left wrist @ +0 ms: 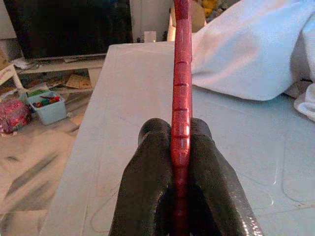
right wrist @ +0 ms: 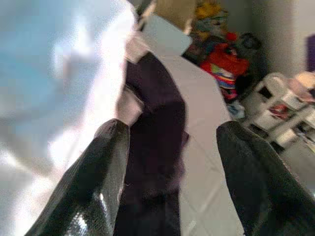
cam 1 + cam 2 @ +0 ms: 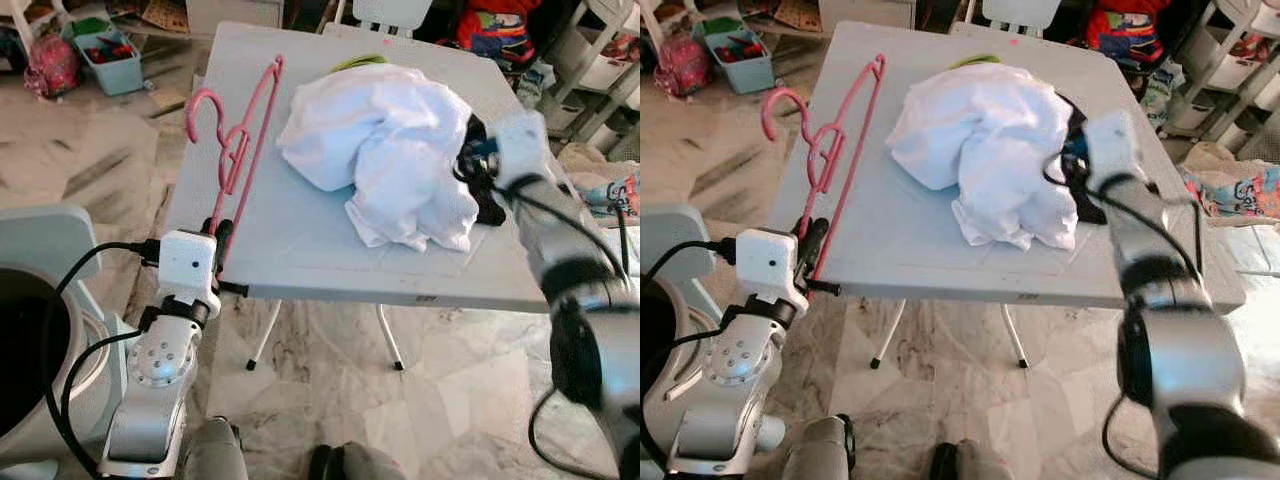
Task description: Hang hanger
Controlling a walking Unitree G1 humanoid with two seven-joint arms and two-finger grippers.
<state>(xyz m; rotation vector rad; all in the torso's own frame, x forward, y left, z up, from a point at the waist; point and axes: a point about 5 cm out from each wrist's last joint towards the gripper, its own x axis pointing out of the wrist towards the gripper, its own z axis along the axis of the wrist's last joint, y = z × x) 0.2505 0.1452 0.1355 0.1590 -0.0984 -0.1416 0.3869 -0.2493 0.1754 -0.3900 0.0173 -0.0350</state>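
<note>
Left eye view first, biggest stuff down to smallest. Grey folding table [image 3: 300,250] ahead of both grippers, heap of white clothing [image 3: 385,160] in the middle, dark garment [image 2: 152,162] tucked under its right side. Pink hanger [image 3: 240,150] held up over the table edge nearest the left gripper [image 1: 180,147], hook end pointing away from it, sloping shoulder bar pinched tight between those fingers [image 1: 147,167] right at the corner. Right gripper [image 2: 172,167] fingers spread apart, pushed up against the white heap with the dark garment between them, gripping nothing yet.

Risks, guessing here: grip sits at the very tip of a long thin bar, so could swing or twist out on the lift. Hook could snag the table edge. Right fingers might drag the whole pile instead of one item.
</note>
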